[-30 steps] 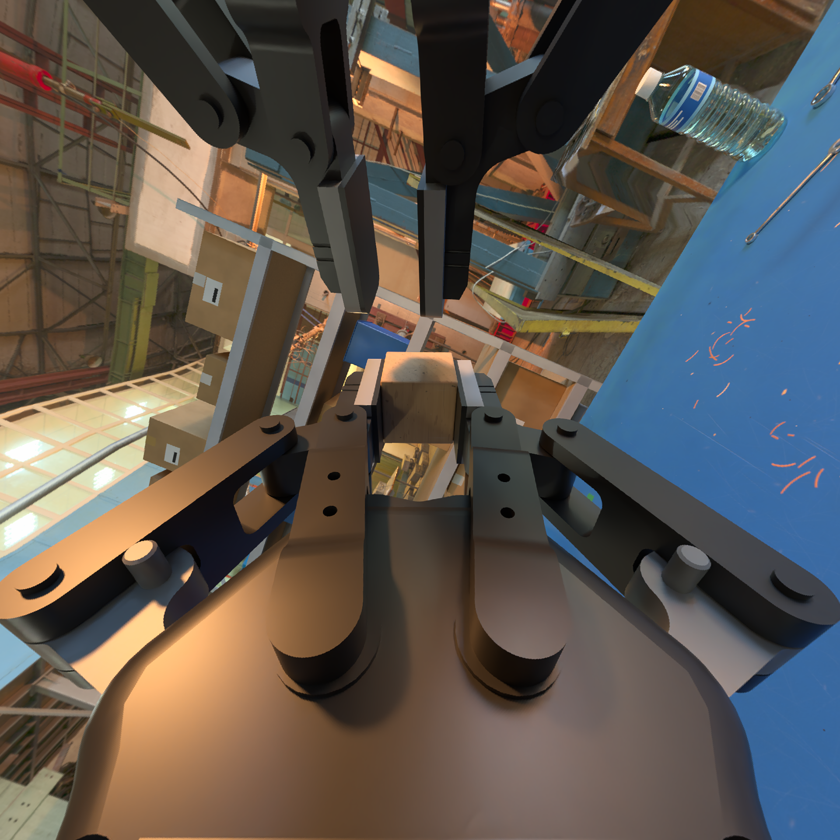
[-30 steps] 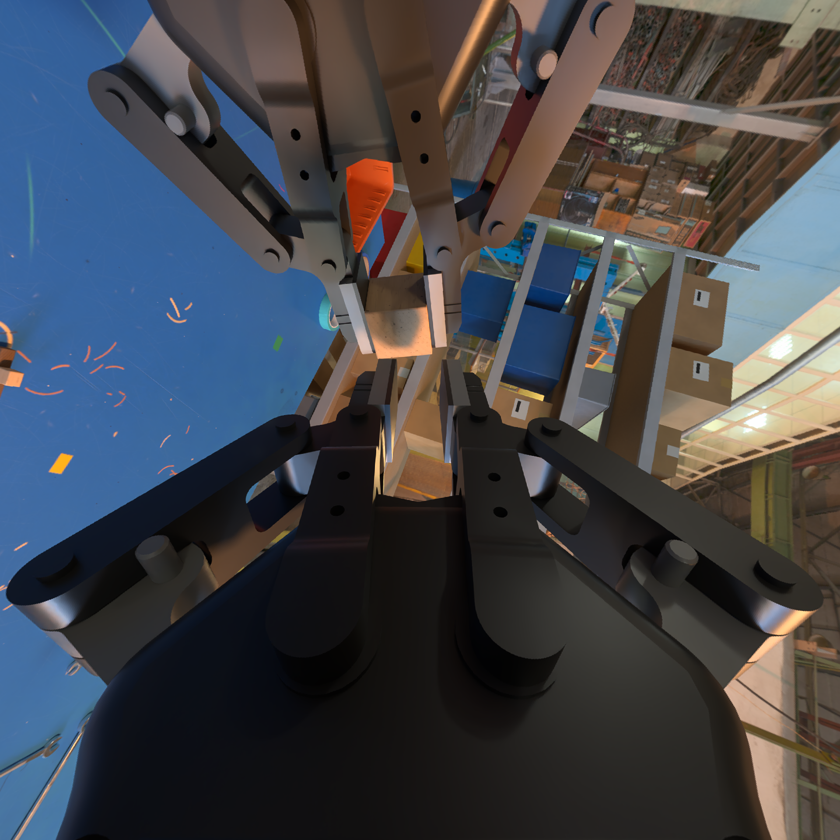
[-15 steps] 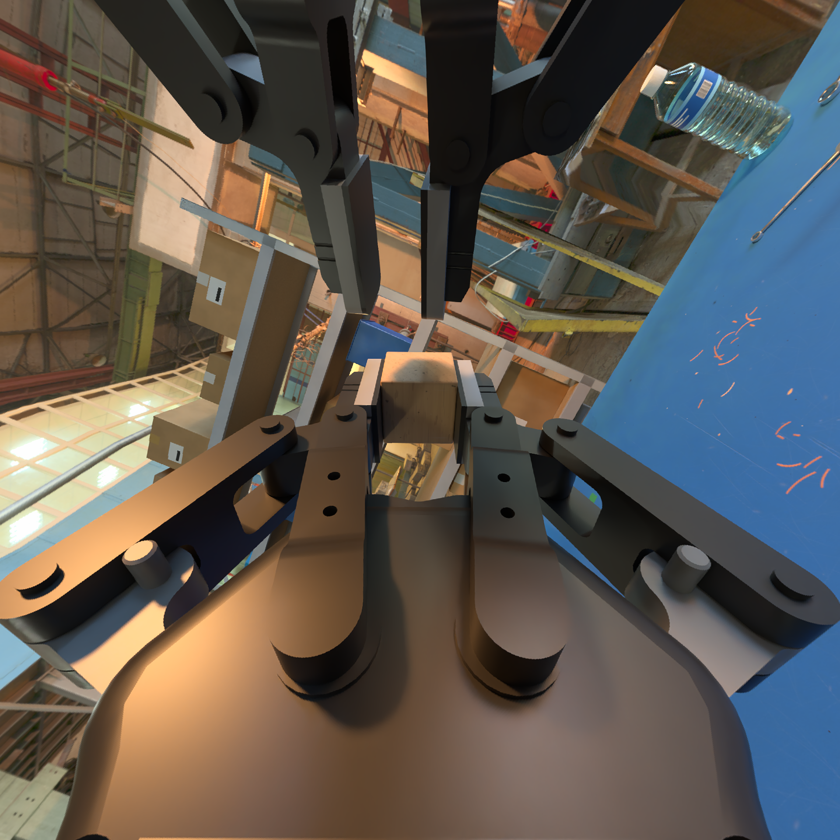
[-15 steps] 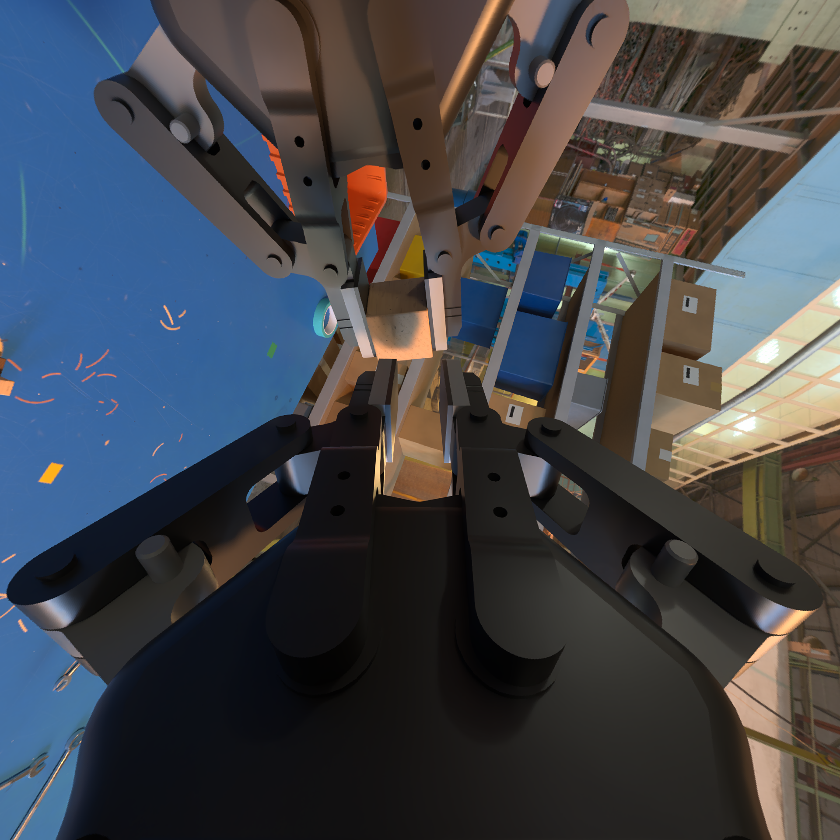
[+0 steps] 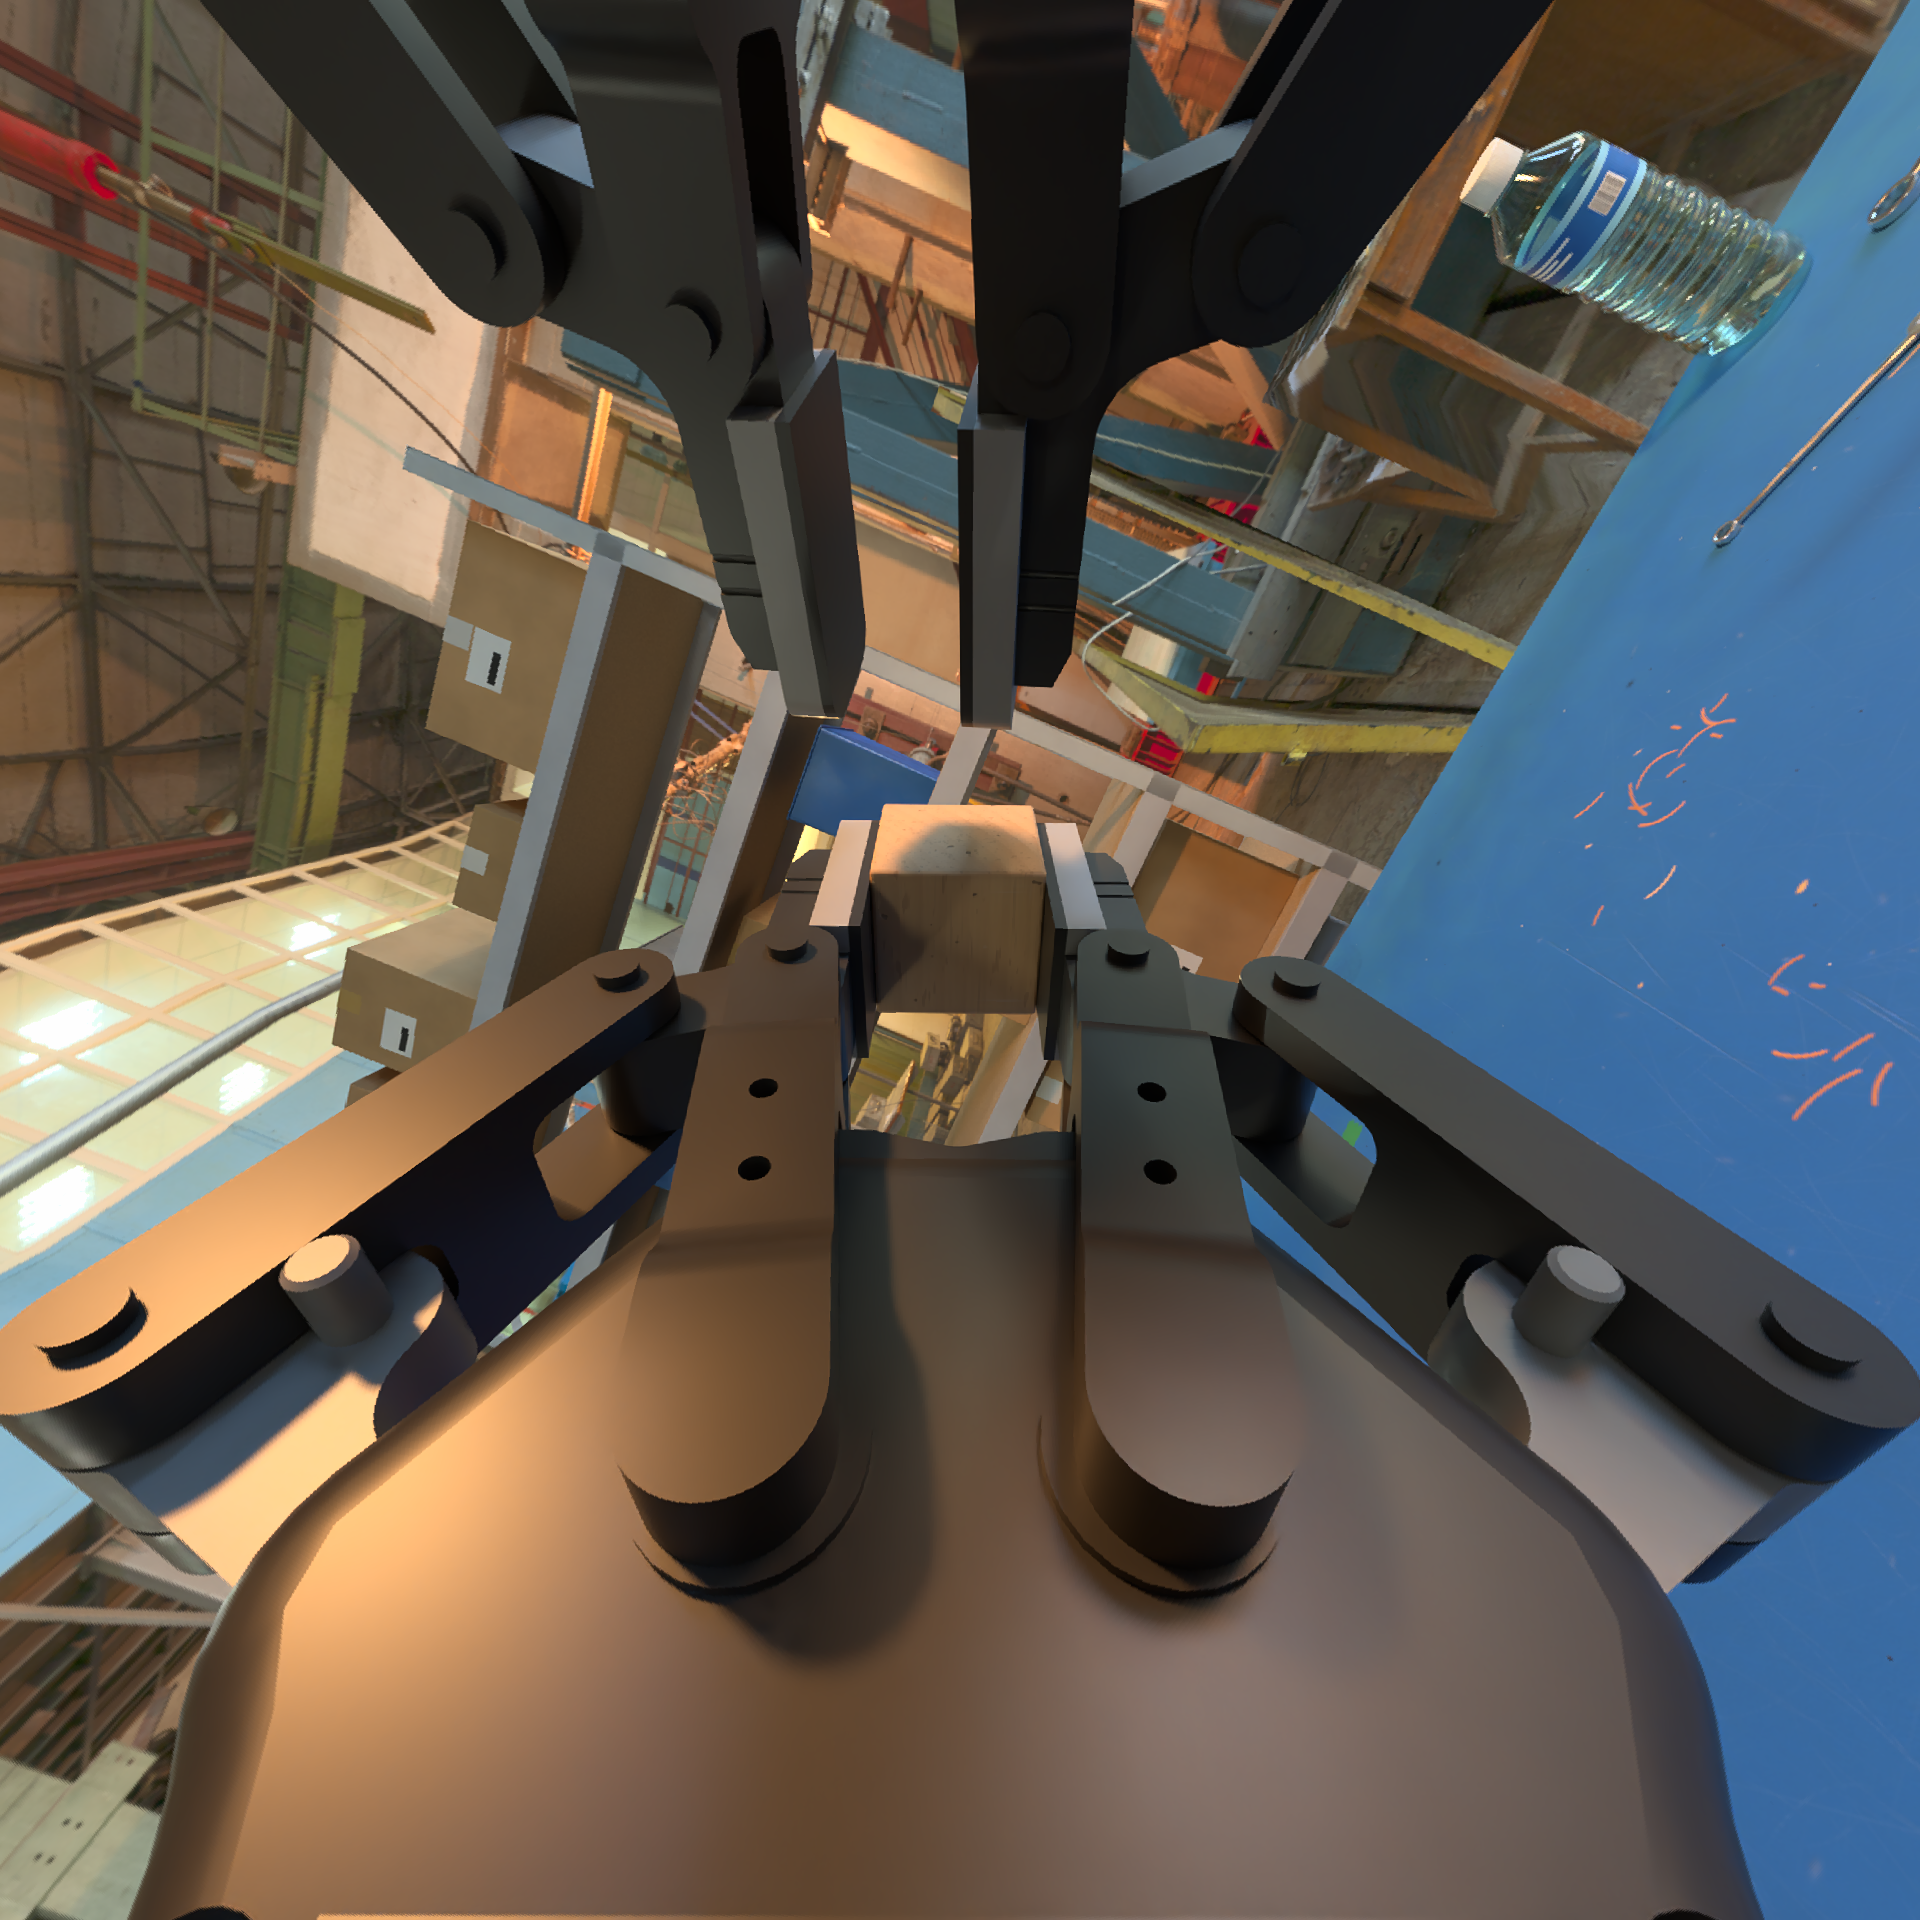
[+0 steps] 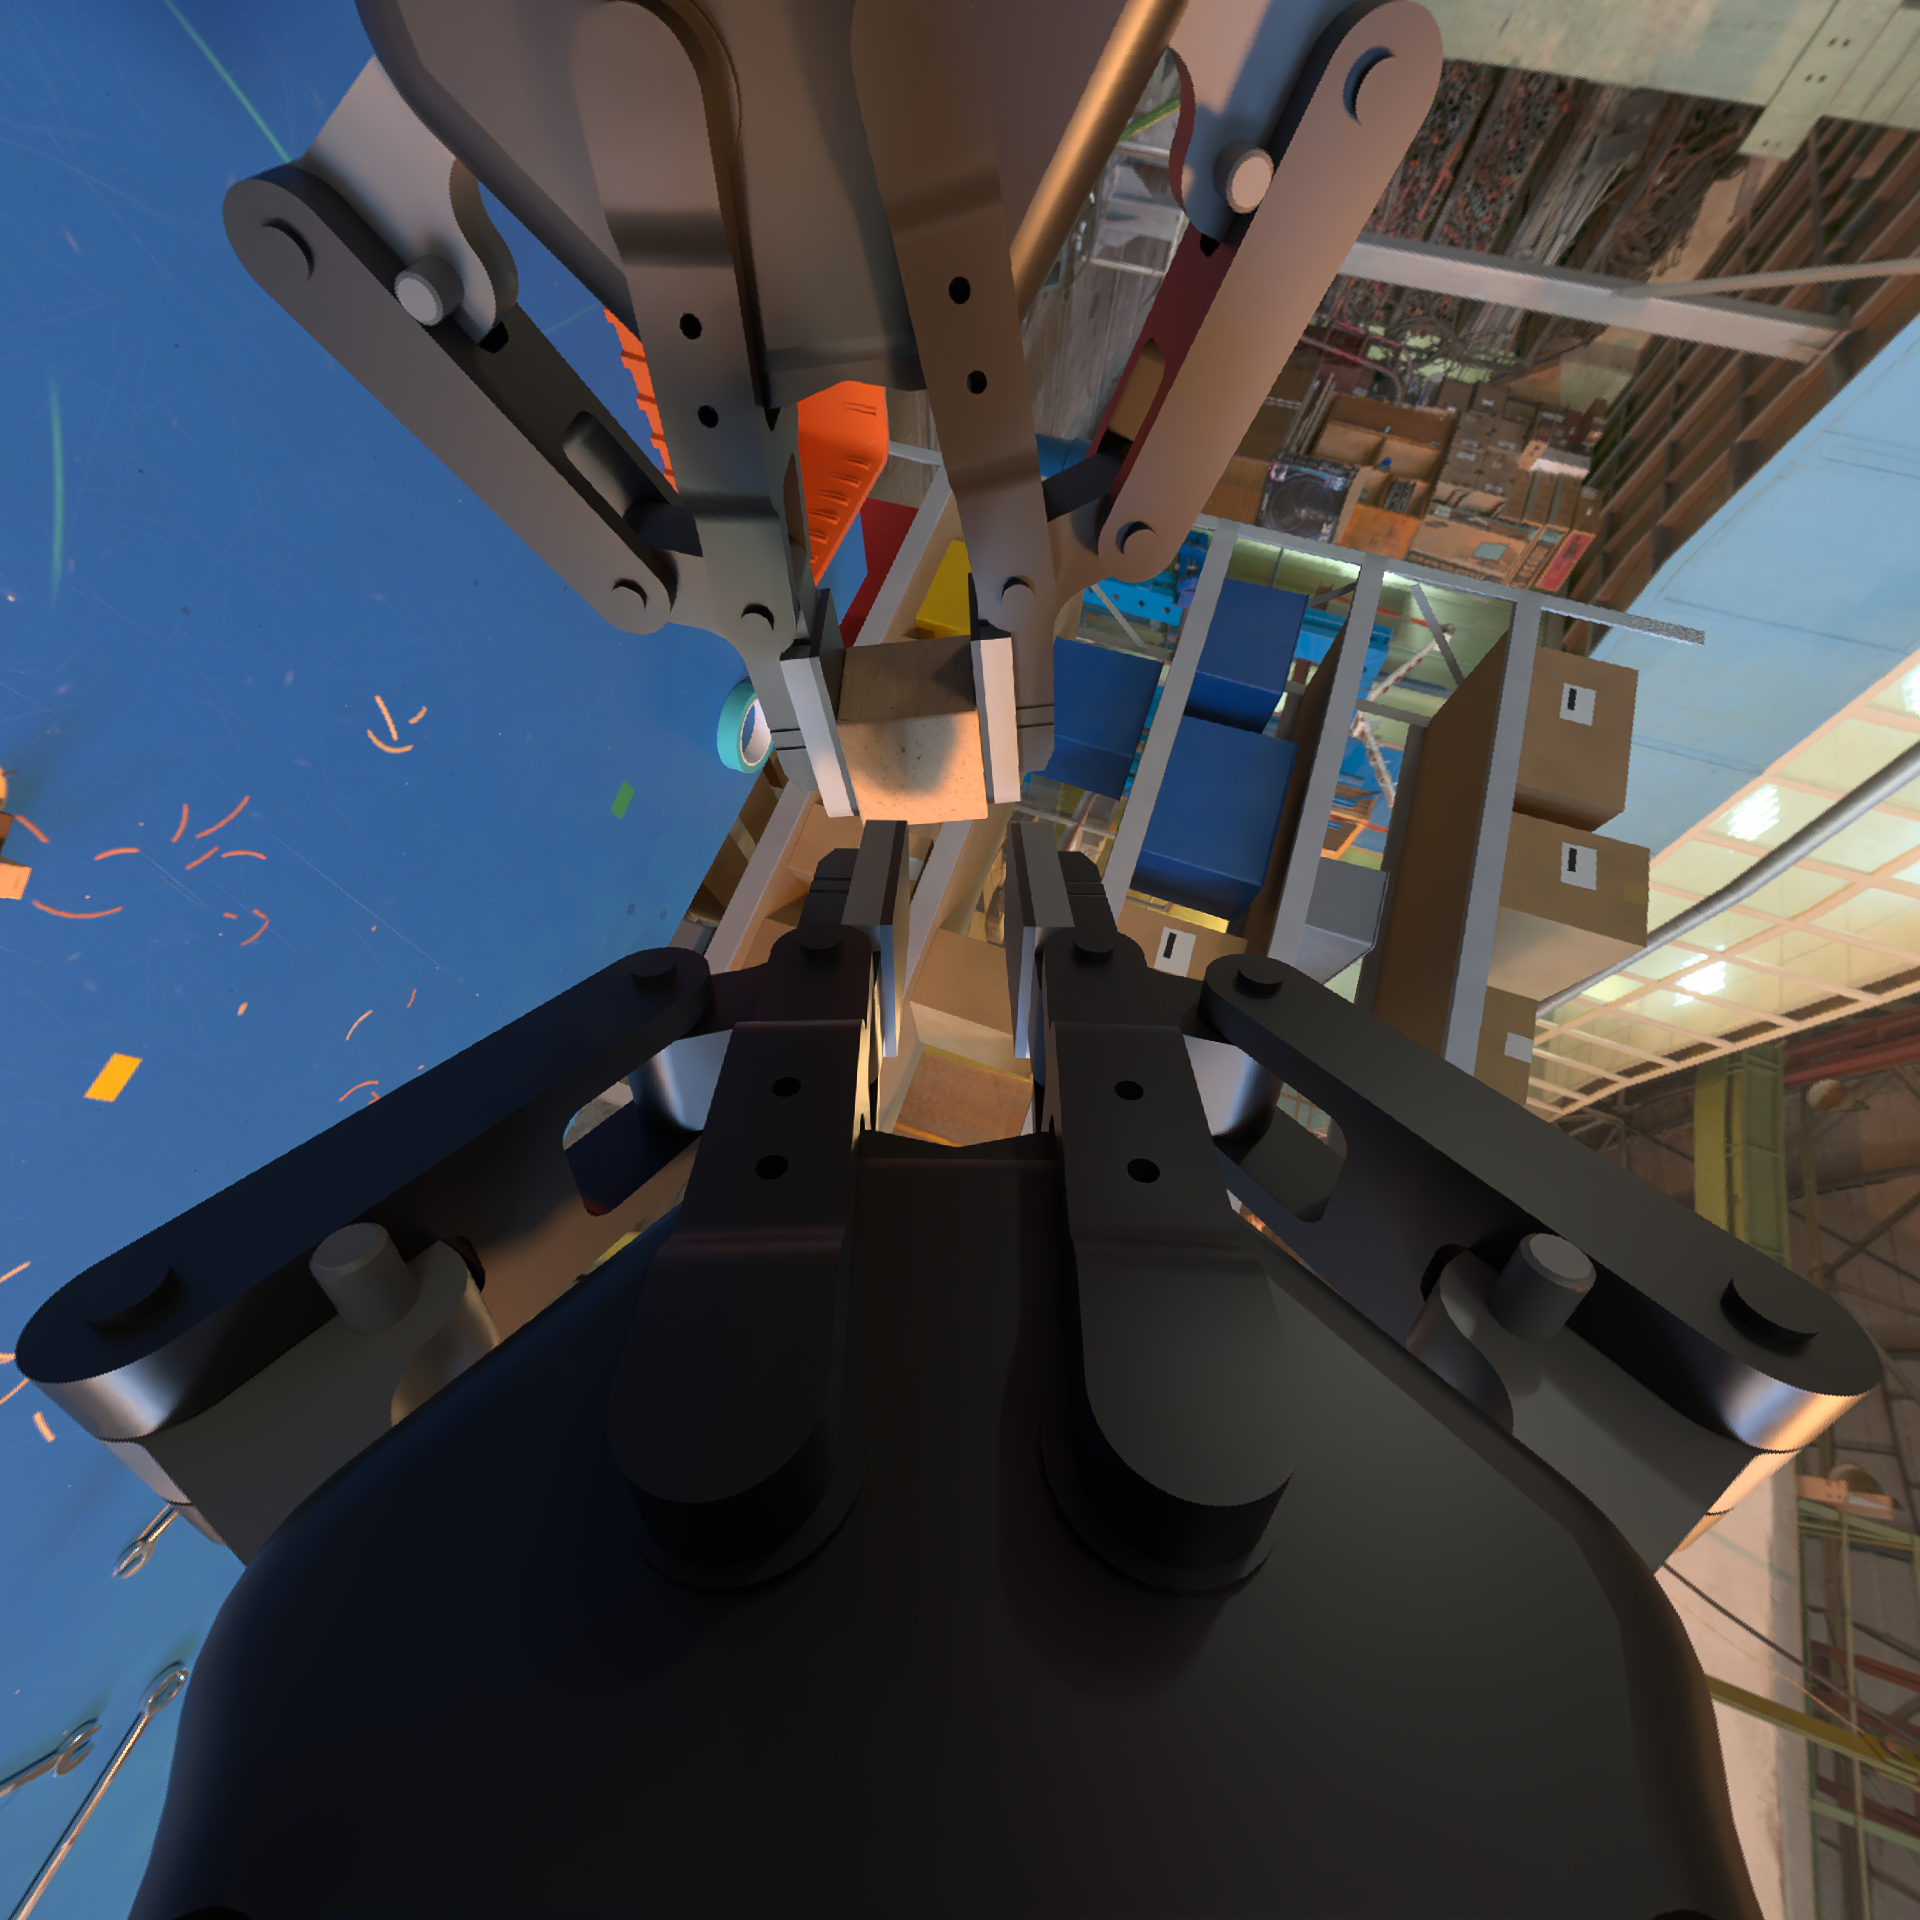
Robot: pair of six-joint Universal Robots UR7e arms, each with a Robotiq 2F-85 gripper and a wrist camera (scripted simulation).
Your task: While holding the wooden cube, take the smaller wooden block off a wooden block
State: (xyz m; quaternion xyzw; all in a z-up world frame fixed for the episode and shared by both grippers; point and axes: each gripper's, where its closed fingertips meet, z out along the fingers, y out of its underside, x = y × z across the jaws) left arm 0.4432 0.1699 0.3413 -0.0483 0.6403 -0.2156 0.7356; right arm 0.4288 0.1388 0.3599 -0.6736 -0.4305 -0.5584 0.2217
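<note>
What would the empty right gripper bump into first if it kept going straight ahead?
Most likely the wooden cube, held by the left gripper just beyond the right gripper. Its open fingertips look nearly at the cube's face, though depth is hard to judge.

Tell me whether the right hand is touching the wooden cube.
Apart. In the left wrist view, the right hand hangs open beyond the wooden cube, with background showing between its fingertips and the cube. The left hand alone clamps it.
</note>
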